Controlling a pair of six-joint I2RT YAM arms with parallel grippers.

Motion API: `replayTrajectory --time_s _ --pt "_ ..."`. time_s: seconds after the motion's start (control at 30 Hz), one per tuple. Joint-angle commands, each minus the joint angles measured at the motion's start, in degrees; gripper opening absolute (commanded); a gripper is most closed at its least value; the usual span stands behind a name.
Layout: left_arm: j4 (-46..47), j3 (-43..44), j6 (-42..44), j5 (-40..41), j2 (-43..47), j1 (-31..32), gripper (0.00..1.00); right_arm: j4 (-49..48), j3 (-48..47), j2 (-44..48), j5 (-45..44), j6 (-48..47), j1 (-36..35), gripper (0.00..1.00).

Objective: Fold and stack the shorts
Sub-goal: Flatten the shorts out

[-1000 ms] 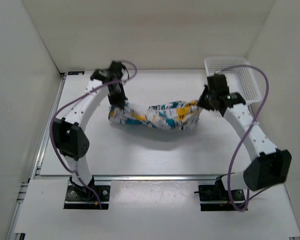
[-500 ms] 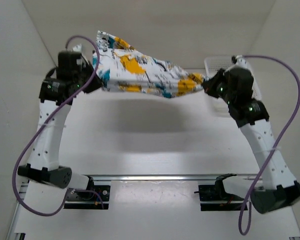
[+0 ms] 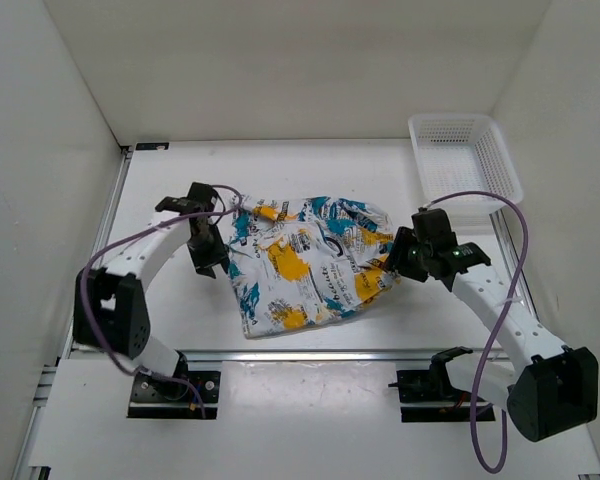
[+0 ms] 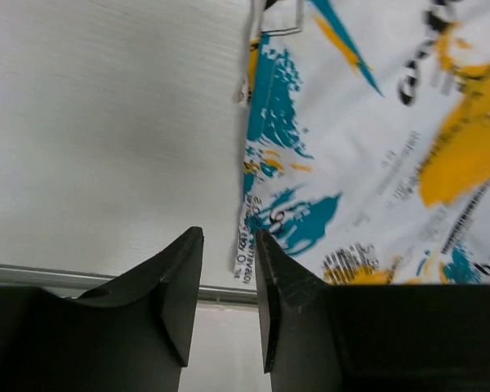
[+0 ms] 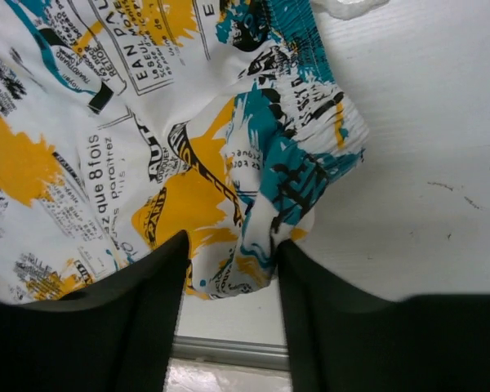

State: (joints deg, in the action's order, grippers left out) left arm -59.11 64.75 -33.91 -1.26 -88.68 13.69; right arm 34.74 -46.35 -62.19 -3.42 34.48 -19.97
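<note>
The soft white fabric shorts printed with yellow and teal patches (image 3: 300, 270) lay spread at centre frame. My right gripper (image 5: 233, 261) was opening around their bunched right edge. My left gripper (image 4: 229, 249) stood narrowly parted astride the left hem. I judged the cloth light and limp, best gripped at hems and corners.

Open table (image 3: 310, 170) around the shorts (image 3: 300, 265); basket (image 3: 465, 165) well apart, far right.

Soft matt cloth shorts (image 3: 305, 265) on smooth matt table (image 3: 310, 175)

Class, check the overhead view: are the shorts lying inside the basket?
No: the shorts lie spread on the table, apart from the basket at the far right.
</note>
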Motion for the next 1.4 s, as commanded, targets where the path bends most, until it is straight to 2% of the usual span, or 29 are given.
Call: replayTrajectory --time_s 0.0,0.07,0.13,0.27,0.3,0.43,0.57,0.7,0.73,0.77,0.83,0.9,0.93,0.97,1.1,1.27,1.37 --pt "-1.09 0.40 -2.38 2.66 9.65 0.80 0.43 -0.55 -1.46 1.90 -0.26 -0.11 -0.25 0.60" --pt "-1.62 -2.86 -4.23 0.84 12.03 1.33 0.37 0.15 -1.46 1.90 -0.27 -0.11 -0.25 0.66" --pt "0.48 -9.25 -6.33 -2.77 15.71 3.35 0.37 1.64 -0.94 2.51 -1.93 -0.11 -0.25 0.67" --pt "5.66 -17.89 -11.78 -8.93 18.02 10.55 0.50 4.98 0.73 4.62 -7.29 2.33 -0.25 0.70" --pt "6.54 -18.95 -12.75 -9.46 17.41 12.04 0.57 5.85 0.73 5.84 -8.35 2.96 -0.25 0.70" --pt "9.88 -20.19 -14.96 -10.34 12.67 19.60 0.57 7.01 4.42 9.01 -8.45 4.37 0.37 0.69" --pt "12.26 -20.19 -15.48 -9.74 7.05 22.25 0.53 7.01 7.32 9.64 -6.61 6.38 0.89 0.67" --pt "12.27 -19.66 -14.78 -7.89 1.60 22.87 0.34 6.48 9.07 9.64 -5.98 7.70 0.89 0.66" --pt "12.27 -19.66 -14.78 -7.01 1.59 22.87 0.19 6.48 9.08 9.64 -5.98 7.71 0.89 0.65" --pt "12.27 -19.66 -14.78 -7.01 0.98 22.87 0.13 6.48 9.69 9.64 -5.98 8.32 0.89 0.64" --pt "12.27 -18.97 -14.26 -6.21 0.45 22.87 0.10 5.78 10.22 9.64 -6.51 8.85 1.42 0.60" --pt "12.27 -18.35 -14.25 -5.69 0.44 22.87 0.10 3.42 10.75 10.25 -7.04 8.85 1.42 0.49" --pt "11.66 -17.56 -14.25 -4.38 0.44 22.87 0.10 2.62 11.27 10.25 -7.04 8.85 1.42 0.42" --pt "10.87 -16.86 -14.25 -3.59 0.44 22.87 0.10 1.92 11.28 9.29 -6.52 8.85 1.42 0.28" --pt "4.90 -10.37 -13.12 1.07 2.28 20.95 0.10 -2.21 9.71 5.78 -3.62 8.24 1.42 0.00" --pt "-1.61 -3.06 -11.35 3.37 4.57 19.44 0.10 -2.93 6.09 3.40 -3.08 6.57 1.42 0.00" --pt "-1.62 -0.24 -10.22 3.89 2.74 18.83 0.10 -2.93 5.30 2.87 -3.70 6.57 1.42 0.00"
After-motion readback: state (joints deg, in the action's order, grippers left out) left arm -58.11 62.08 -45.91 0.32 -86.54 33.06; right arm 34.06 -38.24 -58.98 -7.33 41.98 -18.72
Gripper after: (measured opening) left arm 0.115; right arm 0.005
